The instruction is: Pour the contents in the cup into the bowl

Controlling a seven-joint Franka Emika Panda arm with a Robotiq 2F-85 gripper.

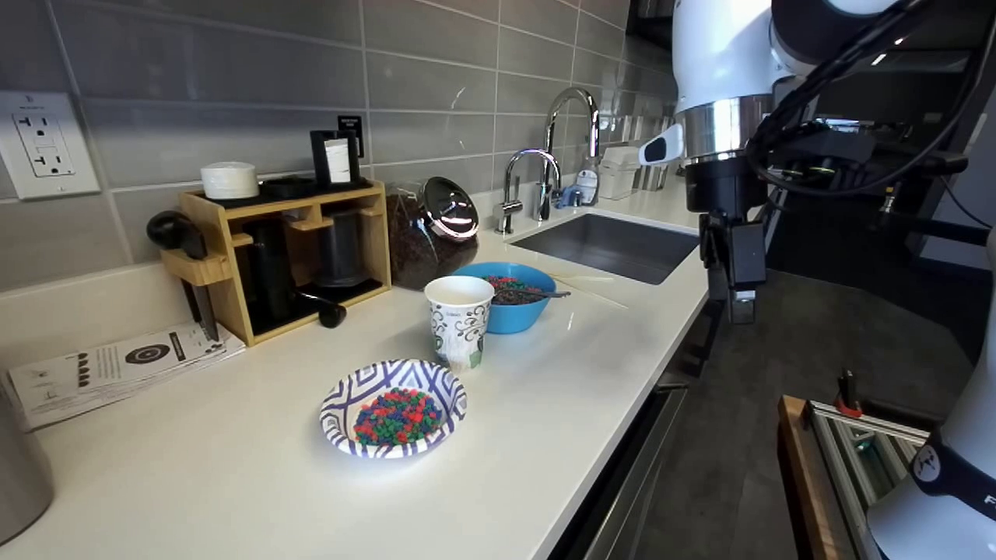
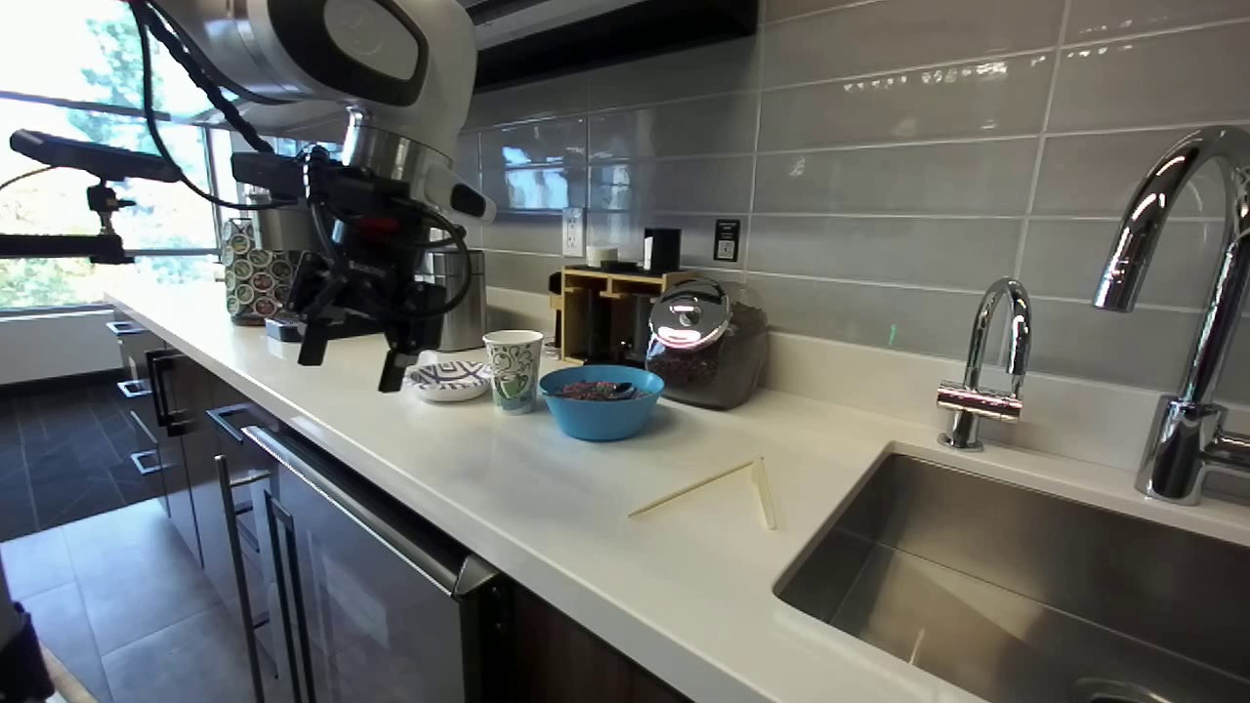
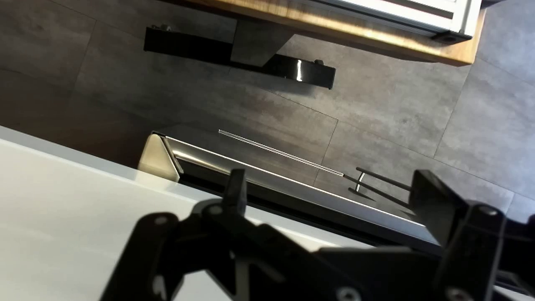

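Note:
The cup (image 1: 459, 330), off-white with a floral print, stands upright on the counter; it also shows in an exterior view (image 2: 514, 371). Its contents cannot be seen. The bowl (image 1: 336, 412), shallow and white with a dark blue pattern, sits beside the cup and holds small red, green and blue pieces. It also shows in an exterior view (image 2: 451, 383). My gripper (image 1: 731, 307) is high off the counter's front edge, apart from cup and bowl. Its fingers are spread and empty in an exterior view (image 2: 354, 363) and in the wrist view (image 3: 330, 179). Neither cup nor bowl shows in the wrist view.
A blue bowl (image 1: 517, 317) with pieces and a spoon stands right beside the cup. A glass jar (image 2: 723, 351) and a wooden organizer (image 1: 214, 272) stand by the wall. Thin sticks (image 2: 698, 488) lie near the sink (image 2: 898, 566). Paper sheets (image 1: 117, 369) lie by the organizer.

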